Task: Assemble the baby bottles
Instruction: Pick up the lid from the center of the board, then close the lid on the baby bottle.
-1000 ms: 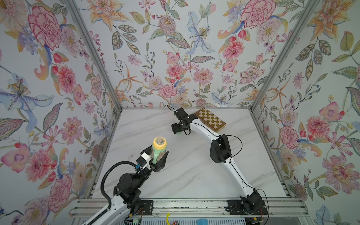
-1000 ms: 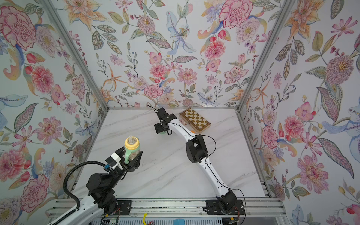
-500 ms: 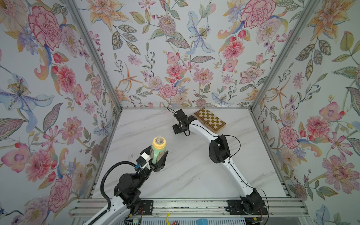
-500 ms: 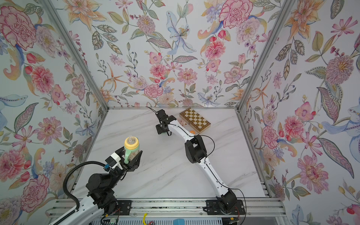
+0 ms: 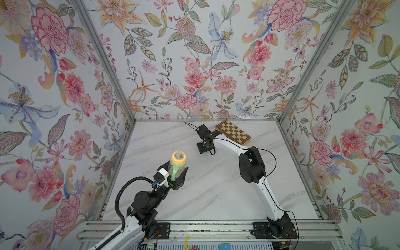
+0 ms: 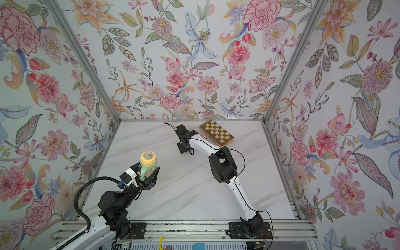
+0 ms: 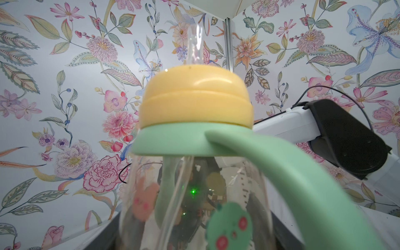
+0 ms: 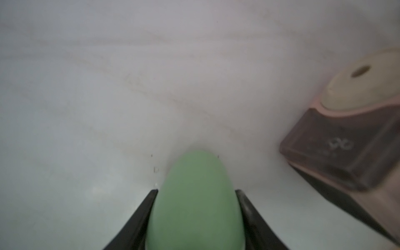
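Marble tabletop (image 5: 216,190), dome cap (image 8: 194,212) pinched in right gripper (image 8: 196,191), bottle (image 7: 194,194) clamped in left gripper (image 5: 175,170)

One baby bottle (image 5: 178,165), one green dome cap (image 8: 195,201), one perfume bottle (image 8: 346,142), one chessboard (image 5: 233,132).

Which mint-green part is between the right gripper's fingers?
The smooth dome cap, inside the right gripper; the other, the two-handled collar, sits on the clear bottle held by the left gripper.
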`<state>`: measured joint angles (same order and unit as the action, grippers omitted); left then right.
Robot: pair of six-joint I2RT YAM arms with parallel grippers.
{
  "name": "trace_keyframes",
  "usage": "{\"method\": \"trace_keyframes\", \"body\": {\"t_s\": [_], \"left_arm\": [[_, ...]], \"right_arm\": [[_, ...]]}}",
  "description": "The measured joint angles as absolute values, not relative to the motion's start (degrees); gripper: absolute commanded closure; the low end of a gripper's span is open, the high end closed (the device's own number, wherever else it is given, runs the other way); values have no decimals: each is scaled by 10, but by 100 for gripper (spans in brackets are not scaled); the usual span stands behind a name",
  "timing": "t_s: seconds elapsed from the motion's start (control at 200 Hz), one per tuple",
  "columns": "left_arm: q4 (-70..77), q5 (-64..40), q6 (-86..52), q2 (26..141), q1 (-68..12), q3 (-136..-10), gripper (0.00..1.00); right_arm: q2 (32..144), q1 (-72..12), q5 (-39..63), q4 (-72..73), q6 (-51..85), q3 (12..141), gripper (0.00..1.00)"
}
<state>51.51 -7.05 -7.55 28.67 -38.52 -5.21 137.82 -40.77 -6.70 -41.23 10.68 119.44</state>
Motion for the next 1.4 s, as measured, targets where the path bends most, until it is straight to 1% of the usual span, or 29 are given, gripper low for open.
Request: {"method": "trace_keyframes", "body": {"t_s": [0.195, 0.34, 0.43, 0.53, 0.671, 0.821, 1.051, 1.186, 1.401], "left_arm": [[616, -81, -80, 397, -385, -51, 100], [728, -121, -84, 523, -385, -52, 100], [779, -155, -85, 597, -385, -65, 100], [829, -181, -89, 661, -385, -88, 100], [855, -215, -95, 722, -386, -137, 100], [858, -241, -99, 759, -387, -159, 100], [858, -263, -99, 769, -391, -161, 100], [858, -267, -99, 769, -393, -161, 100], [857, -267, -99, 769, -393, -161, 100]], "right_arm": [[1179, -427, -77, -375, 108, 1003, 46], [1013, -427, -57, -363, 112, 896, 46], [914, -415, -21, -361, 116, 859, 46], [813, -393, 24, -358, 128, 840, 43], [718, -380, 92, -351, 142, 839, 42], [695, -383, 161, -349, 152, 840, 42], [738, -413, 224, -352, 155, 861, 42], [762, -429, 238, -352, 154, 883, 42], [769, -434, 238, -357, 154, 890, 42]]}}
